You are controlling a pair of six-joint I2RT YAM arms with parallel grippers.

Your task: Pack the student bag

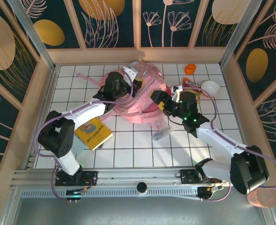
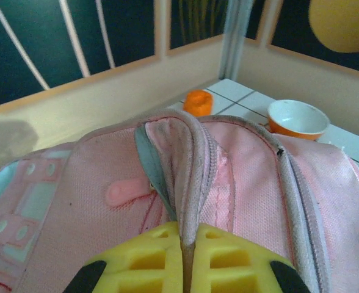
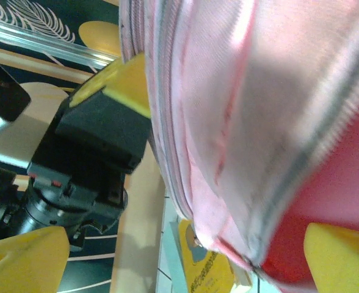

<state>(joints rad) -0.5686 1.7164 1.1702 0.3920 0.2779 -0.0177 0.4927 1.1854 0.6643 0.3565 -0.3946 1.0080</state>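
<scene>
Pinching a zip fold of the student bag (image 2: 246,165), left fingers (image 2: 161,259) are clenched; right fingers (image 3: 341,256) stand released astride its rim. Bag lies centre-far on the white gridded surface (image 1: 128,150), ringed by dark floral wall panels (image 1: 110,28). Count: one bag, one yellow book (image 1: 93,132), one bowl (image 1: 210,87), one orange cup (image 1: 190,69)

Yellow book (image 1: 93,132) print seemingly illegible

- A yellow book (image 1: 93,132) lies flat on the white tiled table (image 1: 138,150), in front and to the left of the left claw (image 1: 128,75).
- A small orange cup (image 1: 190,69) stands past the right claw (image 1: 157,100), by the back wall.
- A white bowl (image 1: 210,87), orange outside, sits to that claw's right, near the cup.
- A small clear packet (image 1: 160,135) lies just in front of the right claw.
</scene>
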